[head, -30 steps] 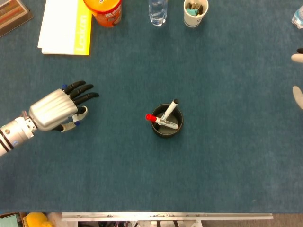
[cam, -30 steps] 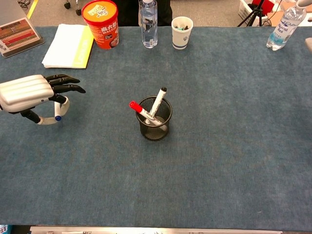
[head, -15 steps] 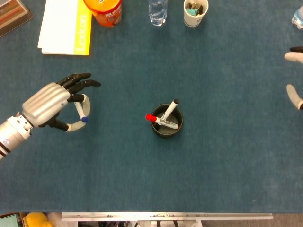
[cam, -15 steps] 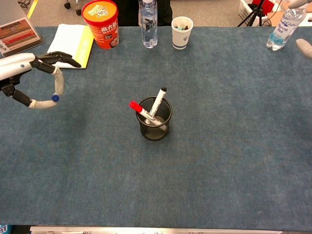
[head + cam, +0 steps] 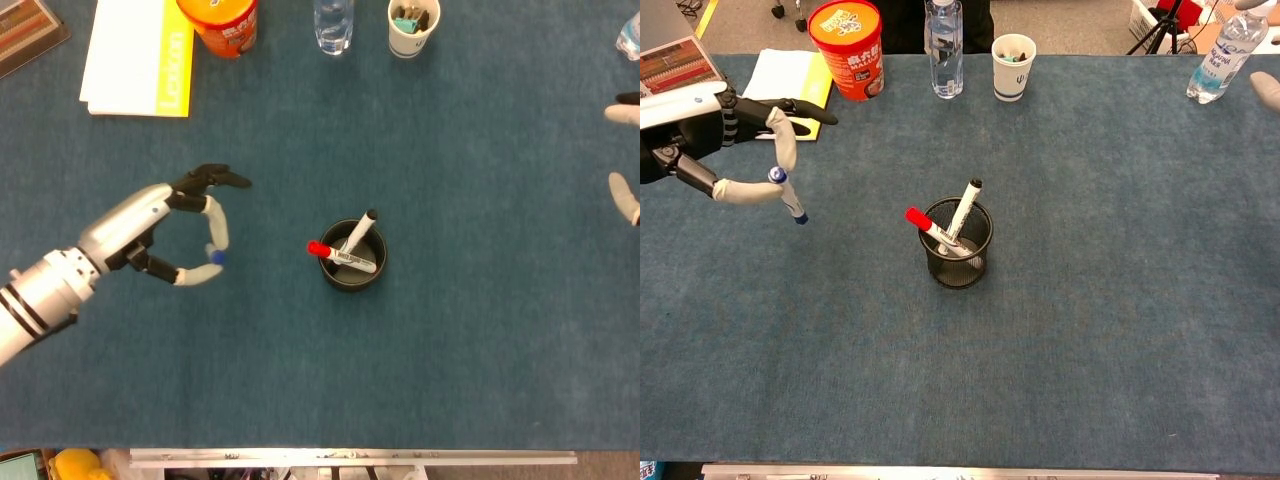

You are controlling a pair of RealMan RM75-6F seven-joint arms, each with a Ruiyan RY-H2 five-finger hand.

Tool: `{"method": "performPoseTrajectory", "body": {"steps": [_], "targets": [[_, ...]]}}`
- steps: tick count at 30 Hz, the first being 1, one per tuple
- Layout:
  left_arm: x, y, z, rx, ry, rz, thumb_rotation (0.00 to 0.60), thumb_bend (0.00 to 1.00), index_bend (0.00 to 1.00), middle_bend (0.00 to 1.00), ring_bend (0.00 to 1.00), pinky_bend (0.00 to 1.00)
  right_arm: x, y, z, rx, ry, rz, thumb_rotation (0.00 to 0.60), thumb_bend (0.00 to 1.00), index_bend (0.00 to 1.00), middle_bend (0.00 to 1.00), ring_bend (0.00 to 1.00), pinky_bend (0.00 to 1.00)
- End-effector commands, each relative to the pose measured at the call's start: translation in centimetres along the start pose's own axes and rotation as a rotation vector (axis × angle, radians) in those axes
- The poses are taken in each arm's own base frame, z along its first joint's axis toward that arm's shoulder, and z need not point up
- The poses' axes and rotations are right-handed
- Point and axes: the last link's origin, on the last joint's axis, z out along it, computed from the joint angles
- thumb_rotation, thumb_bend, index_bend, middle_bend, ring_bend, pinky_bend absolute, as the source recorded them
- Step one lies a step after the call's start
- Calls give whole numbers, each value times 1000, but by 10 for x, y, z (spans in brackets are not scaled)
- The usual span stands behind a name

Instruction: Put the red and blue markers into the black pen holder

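The black mesh pen holder (image 5: 352, 277) (image 5: 958, 255) stands mid-table. In it lean a red-capped marker (image 5: 322, 249) (image 5: 923, 222) and a black-capped marker (image 5: 361, 229) (image 5: 966, 204). My left hand (image 5: 165, 222) (image 5: 715, 145) hovers above the table to the left of the holder, pinching the blue marker (image 5: 790, 198) (image 5: 215, 256) between thumb and a finger, blue tip pointing down. Only fingertips of my right hand (image 5: 625, 195) (image 5: 1265, 92) show at the right edge; whether they hold anything cannot be told.
Along the far edge stand a yellow-and-white booklet (image 5: 140, 58) (image 5: 780, 92), an orange tub (image 5: 220, 25) (image 5: 846, 48), a clear bottle (image 5: 333, 22) (image 5: 944, 50) and a paper cup (image 5: 412, 27) (image 5: 1013, 65). Another bottle (image 5: 1222, 55) is at the far right.
My left hand has lifted off the table with the blue marker and moved right, toward the pen holder. The holder and its markers have not moved.
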Motion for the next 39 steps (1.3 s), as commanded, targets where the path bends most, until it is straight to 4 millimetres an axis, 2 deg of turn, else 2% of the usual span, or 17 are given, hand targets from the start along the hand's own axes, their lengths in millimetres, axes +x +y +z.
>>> {"method": "performPoseTrajectory", "body": {"steps": [1, 14, 26, 39], "targets": [[-2, 10, 8, -7, -19, -45, 600, 281, 622, 145, 0, 79, 0, 0, 1, 0, -2, 0, 600, 357, 278, 237, 50, 0], [-16, 32, 30, -1, -55, -271, 600, 281, 618, 140, 0, 79, -2, 3, 4, -7, -9, 4, 600, 357, 278, 237, 50, 0], [-33, 43, 57, 4, -79, -372, 600, 281, 617, 134, 0, 79, -4, 2, 8, -5, -18, 7, 600, 357, 278, 237, 50, 0], [-40, 55, 83, -3, -57, -443, 600, 281, 617, 132, 0, 79, -5, 2, 12, -5, -21, 11, 600, 357, 277, 237, 50, 0]]}}
